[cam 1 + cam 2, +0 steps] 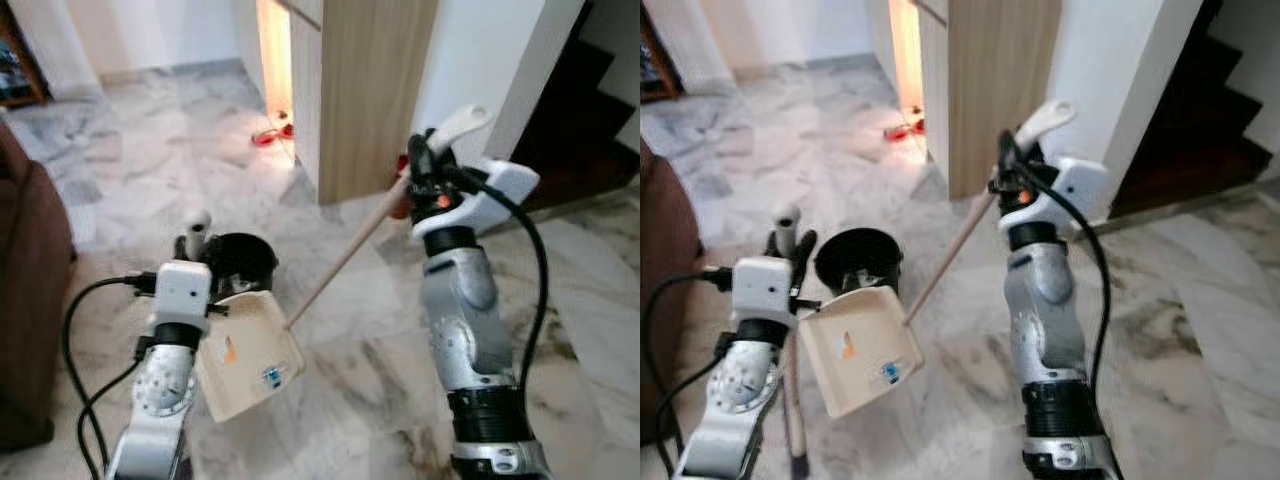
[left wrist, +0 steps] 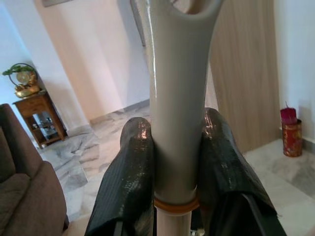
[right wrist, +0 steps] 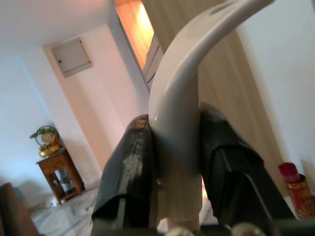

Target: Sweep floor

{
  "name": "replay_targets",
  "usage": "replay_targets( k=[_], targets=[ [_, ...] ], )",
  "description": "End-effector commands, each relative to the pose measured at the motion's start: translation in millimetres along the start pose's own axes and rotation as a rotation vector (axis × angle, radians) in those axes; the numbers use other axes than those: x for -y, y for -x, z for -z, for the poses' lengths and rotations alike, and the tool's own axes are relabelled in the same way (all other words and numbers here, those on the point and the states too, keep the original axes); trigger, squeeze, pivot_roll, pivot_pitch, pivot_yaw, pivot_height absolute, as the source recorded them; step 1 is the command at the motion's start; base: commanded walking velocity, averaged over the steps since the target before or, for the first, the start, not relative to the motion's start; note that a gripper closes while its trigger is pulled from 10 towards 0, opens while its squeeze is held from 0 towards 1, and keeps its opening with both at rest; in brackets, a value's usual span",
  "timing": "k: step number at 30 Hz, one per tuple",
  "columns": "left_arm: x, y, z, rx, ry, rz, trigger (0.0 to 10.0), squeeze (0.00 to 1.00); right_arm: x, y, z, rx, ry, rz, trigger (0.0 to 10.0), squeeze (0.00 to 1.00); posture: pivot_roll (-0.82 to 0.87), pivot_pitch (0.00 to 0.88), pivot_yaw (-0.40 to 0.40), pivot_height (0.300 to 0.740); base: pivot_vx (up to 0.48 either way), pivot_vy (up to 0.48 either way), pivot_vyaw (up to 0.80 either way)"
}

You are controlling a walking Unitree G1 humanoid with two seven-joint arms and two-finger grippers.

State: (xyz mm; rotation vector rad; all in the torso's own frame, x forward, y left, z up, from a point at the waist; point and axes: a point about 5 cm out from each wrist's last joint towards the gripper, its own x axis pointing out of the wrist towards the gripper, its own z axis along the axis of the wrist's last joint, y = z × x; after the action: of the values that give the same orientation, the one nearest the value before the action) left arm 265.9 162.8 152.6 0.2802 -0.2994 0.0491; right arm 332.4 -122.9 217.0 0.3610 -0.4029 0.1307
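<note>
Over the grey-veined marble floor, the right gripper clamps the cream plastic dustpan's long white-ended handle, while the left gripper clamps the broom's upright handle beside a black bucket.

arms silver, ribbed black cuffs | wrist housings white | cables blk | end effector fingers blk
</note>
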Motion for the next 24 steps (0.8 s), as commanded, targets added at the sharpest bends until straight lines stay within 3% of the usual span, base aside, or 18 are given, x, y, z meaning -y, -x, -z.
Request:
replay_targets(
  k=[1,8,13,24],
  targets=[
    [-5.6,-2.4,-8.8,0.052,-0.029,-0.016,10.0,0.0,-13.0,-4.8,-17.2,0.085,-0.04,-0.04,10.0,0.0,-0.01,0.0,-0.005,0.74,0.259,0.0,0.0],
    [-5.4,-3.9,-9.5,0.054,-0.031,-0.022,10.0,0.0,-14.1,-6.8,-18.4,0.085,-0.037,-0.049,10.0,0.0,0.0,0.009,-0.011,0.74,0.261,0.0,0.0],
    [-6.5,-2.5,-9.1,0.05,-0.033,-0.029,10.0,0.0,-16.6,-6.0,-16.5,0.072,-0.047,-0.059,10.0,0.0,0.0,0.028,-0.012,0.74,0.268,0.0,0.62],
    [-8.3,0.1,-7.4,0.035,-0.039,-0.042,10.0,0.0,-17.4,-6.1,-19.1,0.083,-0.055,-0.056,10.0,0.0,0.0,0.054,-0.01,0.74,0.269,0.0,0.0]
  ],
)
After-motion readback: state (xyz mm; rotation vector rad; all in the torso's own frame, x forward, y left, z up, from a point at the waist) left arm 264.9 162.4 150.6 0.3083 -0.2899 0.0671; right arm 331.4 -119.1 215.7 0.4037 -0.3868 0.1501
